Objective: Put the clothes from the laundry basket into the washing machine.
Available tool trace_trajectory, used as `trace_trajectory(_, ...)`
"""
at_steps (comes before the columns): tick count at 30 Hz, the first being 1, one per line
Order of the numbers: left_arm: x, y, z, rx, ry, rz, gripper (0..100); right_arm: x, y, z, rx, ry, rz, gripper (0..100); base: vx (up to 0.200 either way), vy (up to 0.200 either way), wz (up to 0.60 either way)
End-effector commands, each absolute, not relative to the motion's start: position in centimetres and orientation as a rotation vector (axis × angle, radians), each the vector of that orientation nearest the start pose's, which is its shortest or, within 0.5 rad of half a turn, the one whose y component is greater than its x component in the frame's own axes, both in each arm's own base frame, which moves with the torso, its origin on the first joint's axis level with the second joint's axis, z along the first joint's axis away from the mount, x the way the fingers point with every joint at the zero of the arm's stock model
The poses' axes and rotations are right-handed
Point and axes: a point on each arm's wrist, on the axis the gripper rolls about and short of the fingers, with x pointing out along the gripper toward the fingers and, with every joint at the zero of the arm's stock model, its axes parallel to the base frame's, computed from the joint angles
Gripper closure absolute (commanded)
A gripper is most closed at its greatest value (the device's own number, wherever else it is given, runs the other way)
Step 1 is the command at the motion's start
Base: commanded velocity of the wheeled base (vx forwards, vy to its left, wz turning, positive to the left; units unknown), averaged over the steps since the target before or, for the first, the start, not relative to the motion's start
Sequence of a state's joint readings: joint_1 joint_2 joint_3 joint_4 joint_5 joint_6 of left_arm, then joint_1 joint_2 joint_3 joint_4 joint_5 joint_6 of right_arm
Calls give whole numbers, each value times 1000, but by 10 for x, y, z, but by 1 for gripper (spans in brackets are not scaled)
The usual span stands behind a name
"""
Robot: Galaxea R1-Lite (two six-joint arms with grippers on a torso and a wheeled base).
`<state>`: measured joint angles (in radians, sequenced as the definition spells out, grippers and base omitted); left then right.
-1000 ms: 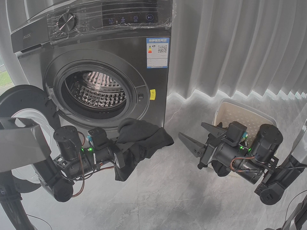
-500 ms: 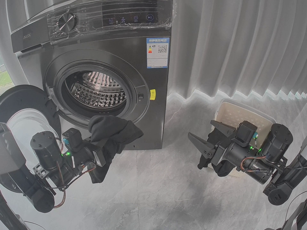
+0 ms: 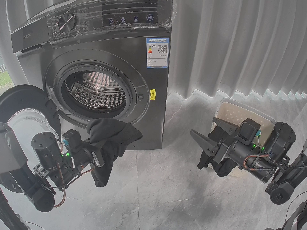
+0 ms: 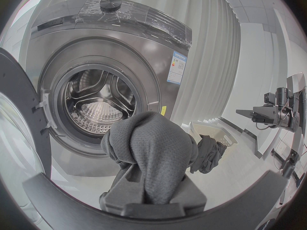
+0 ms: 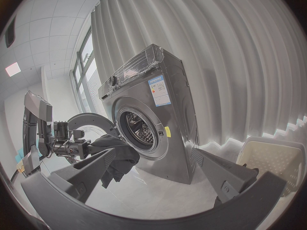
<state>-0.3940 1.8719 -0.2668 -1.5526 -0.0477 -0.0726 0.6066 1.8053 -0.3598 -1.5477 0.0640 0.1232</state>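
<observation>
A dark grey garment (image 3: 110, 138) hangs bunched from my left gripper (image 3: 105, 146), which is shut on it just below and in front of the washing machine's open drum (image 3: 96, 91). In the left wrist view the garment (image 4: 153, 144) drapes over the left gripper (image 4: 153, 192), with the drum (image 4: 96, 103) straight behind it. My right gripper (image 3: 204, 128) is open and holds nothing, hovering by the near side of the cream laundry basket (image 3: 243, 112). More dark clothes (image 3: 220, 168) hang over the basket's front edge under that arm.
The washing machine (image 3: 105, 48) stands against white curtains (image 3: 240, 39). Its round door (image 3: 22, 112) is swung open to the left, close to my left arm. Bare grey tiled floor (image 3: 166, 189) lies between the machine and the basket.
My left arm has carried the garment to the left, from the machine's lower right corner to below the drum opening. The right gripper has drifted slightly right, toward the basket.
</observation>
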Motion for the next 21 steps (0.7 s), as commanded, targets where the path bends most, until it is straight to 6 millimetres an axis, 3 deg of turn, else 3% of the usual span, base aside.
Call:
trace_trajectory(1, 242, -103, 98, -56, 92, -443, 100, 220, 154, 137, 145, -55, 675, 0, 0, 0, 0)
trace_trajectory(3, 242, -103, 97, -57, 92, -443, 100, 220, 154, 137, 145, -52, 675, 0, 0, 0, 0)
trace_trajectory(16, 246, -104, 89, -46, 123, -441, 100, 220, 155, 136, 148, -47, 679, 0, 200, 0, 0)
trace_trajectory(21, 245, -106, 88, -44, 127, -445, 100, 220, 156, 135, 146, -46, 682, 0, 0, 0, 0)
